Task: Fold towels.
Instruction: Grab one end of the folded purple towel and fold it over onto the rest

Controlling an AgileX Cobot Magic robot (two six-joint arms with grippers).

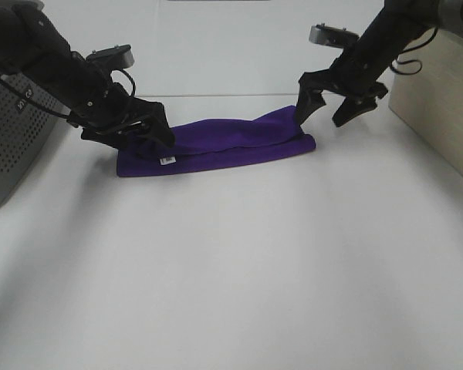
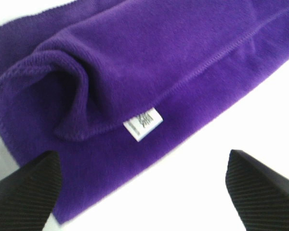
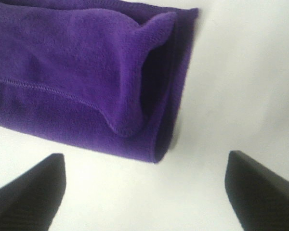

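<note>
The purple towel (image 1: 224, 142) lies on the white table (image 1: 231, 270), folded into a long strip running left to right. Its small white tag (image 1: 167, 160) is near the left end and also shows in the left wrist view (image 2: 143, 123). My left gripper (image 1: 150, 142) is open just over the strip's left end, and its fingers (image 2: 24, 192) stand wide apart around the towel (image 2: 159, 57). My right gripper (image 1: 319, 121) is open just above the right end, holding nothing. The right wrist view shows that layered end (image 3: 154, 96) between its spread fingers (image 3: 260, 187).
A grey perforated basket (image 1: 15, 131) stands at the left edge of the table. A beige box (image 1: 440, 100) stands at the right edge, close behind the right arm.
</note>
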